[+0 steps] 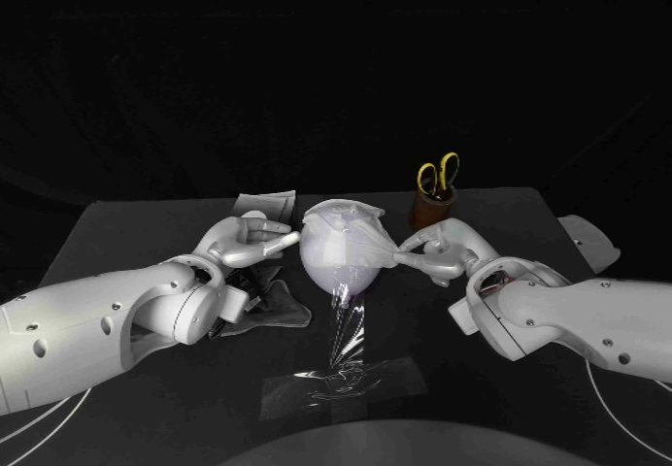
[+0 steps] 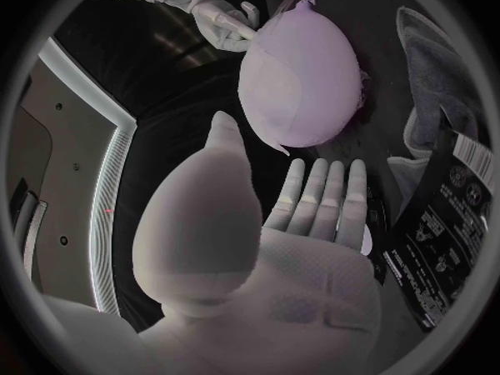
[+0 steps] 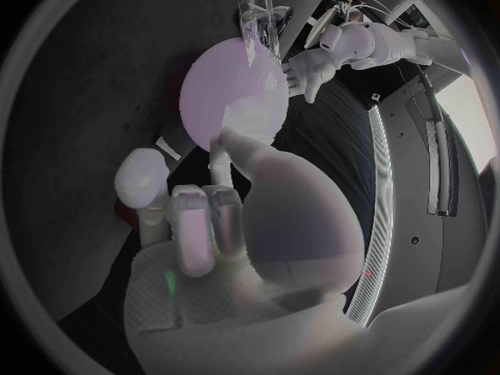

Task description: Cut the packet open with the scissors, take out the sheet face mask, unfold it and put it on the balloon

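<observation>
Here the balloon (image 1: pixel 341 275), the sheet face mask (image 1: pixel 345 227) draped over its top, stands between the two hands. The left hand (image 1: pixel 246 240) is open, holding nothing, its straight fingers just beside the balloon; the right hand (image 1: pixel 437 250) has fingers curled in, one fingertip on the mask's edge, and whether it pinches I cannot tell. The scissors (image 1: pixel 438 175) stand in a brown pot (image 1: pixel 434 210) beyond the right hand.

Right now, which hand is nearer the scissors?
The right hand: the yellow-handled scissors stand just behind it, while the left hand is across the balloon.
</observation>
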Tool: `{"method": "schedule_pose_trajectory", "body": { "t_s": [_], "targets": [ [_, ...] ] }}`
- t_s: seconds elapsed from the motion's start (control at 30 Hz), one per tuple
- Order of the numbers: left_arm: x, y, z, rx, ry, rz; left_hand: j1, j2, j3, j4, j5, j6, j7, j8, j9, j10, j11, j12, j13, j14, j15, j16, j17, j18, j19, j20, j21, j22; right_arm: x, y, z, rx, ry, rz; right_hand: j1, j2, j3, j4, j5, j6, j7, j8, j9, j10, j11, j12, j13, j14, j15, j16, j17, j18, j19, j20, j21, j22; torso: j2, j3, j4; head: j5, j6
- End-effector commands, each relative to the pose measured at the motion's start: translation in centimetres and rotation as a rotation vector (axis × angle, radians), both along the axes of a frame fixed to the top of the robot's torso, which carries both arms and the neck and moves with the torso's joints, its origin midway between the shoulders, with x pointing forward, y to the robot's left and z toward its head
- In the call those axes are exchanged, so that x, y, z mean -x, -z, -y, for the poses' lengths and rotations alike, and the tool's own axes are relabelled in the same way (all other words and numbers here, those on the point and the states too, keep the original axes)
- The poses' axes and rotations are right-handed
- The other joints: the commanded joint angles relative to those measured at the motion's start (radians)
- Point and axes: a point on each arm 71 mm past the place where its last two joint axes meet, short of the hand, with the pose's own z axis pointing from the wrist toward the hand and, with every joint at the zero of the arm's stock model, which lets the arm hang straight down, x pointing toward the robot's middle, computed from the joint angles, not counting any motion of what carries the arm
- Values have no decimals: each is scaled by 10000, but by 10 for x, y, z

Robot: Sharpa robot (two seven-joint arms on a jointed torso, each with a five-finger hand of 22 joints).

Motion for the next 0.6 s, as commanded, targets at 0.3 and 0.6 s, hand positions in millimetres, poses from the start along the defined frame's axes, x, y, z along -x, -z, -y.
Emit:
{"method": "schedule_pose_trajectory", "body": {
  "t_s": [0.3,0.6],
  "targets": [
    [-7,3,19,-519,269,40,-44,-256,-225,1,32,-279,1135,-135,-29,-130,52,-121,7,-381,48,-352,-22,-255,-823,5,-35,-33,0,0,-4,-52,-198,55,70,15,-10,-50,25,207,-130,25,37,1043,-97,34,2630,1029,-85,36,2627,80,64,11,-7,1,-7,11,-12,7,9],
    [-12,7,28,-1060,141,-205,188,-234,-194,-4,31,-403,1157,-171,-31,-167,69,-165,21,-266,62,-393,11,-321,-955,-2,-5,-14,0,0,-6,-82,-222,67,70,15,-10,-50,25,207,-130,25,37,1043,-97,34,2630,1029,-85,36,2627,80,64,11,-7,1,-3,9,-1,-7,8]
  ]
}}
